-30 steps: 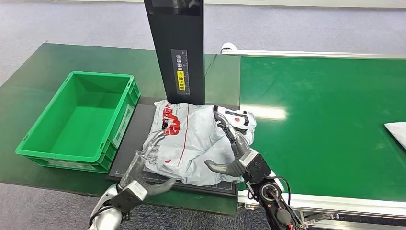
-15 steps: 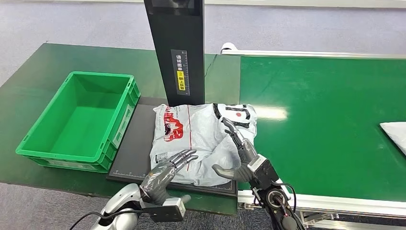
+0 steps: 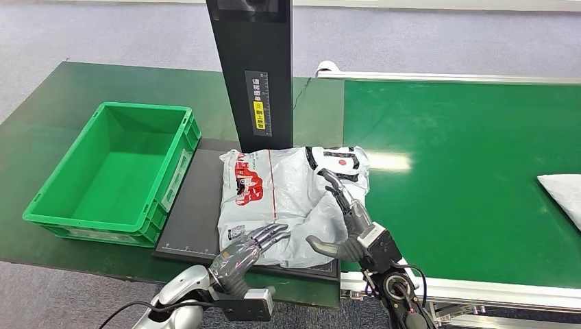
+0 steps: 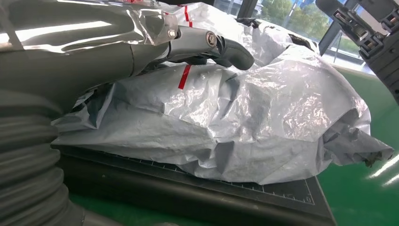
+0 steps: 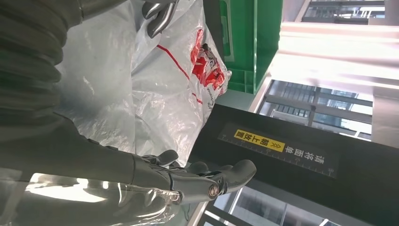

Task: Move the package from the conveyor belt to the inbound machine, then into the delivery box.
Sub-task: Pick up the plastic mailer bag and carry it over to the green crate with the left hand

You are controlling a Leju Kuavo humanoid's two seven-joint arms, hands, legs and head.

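Note:
The package (image 3: 288, 195), a crumpled grey-white plastic bag with red and black print, lies on the black plate (image 3: 185, 229) of the inbound machine, in front of its black column (image 3: 253, 68). My left hand (image 3: 250, 248) is at the bag's near edge, fingers stretched out over it and holding nothing. Close up, the fingers (image 4: 226, 47) lie just above the bag (image 4: 263, 108). My right hand (image 3: 346, 223) stands beside the bag's near right side, fingers straight and thumb spread. The right wrist view shows those fingers (image 5: 188, 181) apart next to the bag (image 5: 155, 84).
An empty green delivery crate (image 3: 113, 171) stands left of the plate on the dark green table. The green conveyor belt (image 3: 466, 171) runs to the right, with a second pale package (image 3: 562, 190) at its right edge. The column rises close behind the bag.
My left hand turned a little and moved right onto the bag's near edge. My right hand barely moved. The second package crept left on the belt.

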